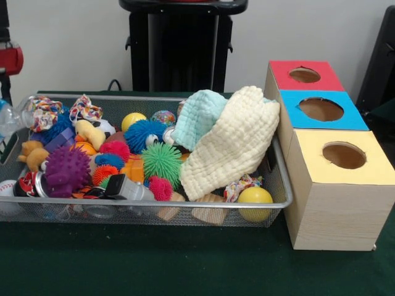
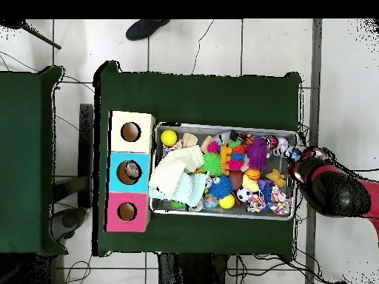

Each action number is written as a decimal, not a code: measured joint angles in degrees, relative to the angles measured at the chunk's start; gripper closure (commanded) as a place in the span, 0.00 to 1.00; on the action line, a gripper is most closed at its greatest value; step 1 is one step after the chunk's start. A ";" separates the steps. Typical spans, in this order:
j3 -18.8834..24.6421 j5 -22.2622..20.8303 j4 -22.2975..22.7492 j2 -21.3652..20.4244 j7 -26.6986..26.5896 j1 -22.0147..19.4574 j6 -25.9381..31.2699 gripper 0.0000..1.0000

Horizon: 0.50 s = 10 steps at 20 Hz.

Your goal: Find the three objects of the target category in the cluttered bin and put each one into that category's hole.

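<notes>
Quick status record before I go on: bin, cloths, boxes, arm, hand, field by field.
bin: wire mesh bin, crowded with toys
cloths: cream cloth and mint cloth draped over the bin's end nearest the boxes
boxes: red-topped box, blue-topped box, yellow-topped box in a row beside the bin, one round hole each
blue hole: overhead view shows something inside, unidentifiable
arm: red arm at the bin's far end from the boxes
hand: open or shut cannot be told

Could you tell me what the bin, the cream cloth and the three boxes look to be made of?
Bin: silver wire mesh with a thick metal rim.
Cream cloth: soft crinkled fabric, probably cotton, draping over the rim.
Boxes: pale wood-grain sides; matte red, blue and yellow tops that could be paint or paper.
</notes>
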 measured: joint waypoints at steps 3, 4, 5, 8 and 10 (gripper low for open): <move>-0.73 2.67 1.00 -2.68 0.00 2.06 0.07 1.00; -1.10 3.82 1.38 -3.78 0.01 3.03 0.21 1.00; -1.76 5.41 1.80 -5.23 0.05 4.48 0.49 1.00; -2.82 7.37 2.23 -7.00 0.20 6.44 0.86 1.00; -4.59 10.07 2.78 -9.31 0.73 9.35 1.30 1.00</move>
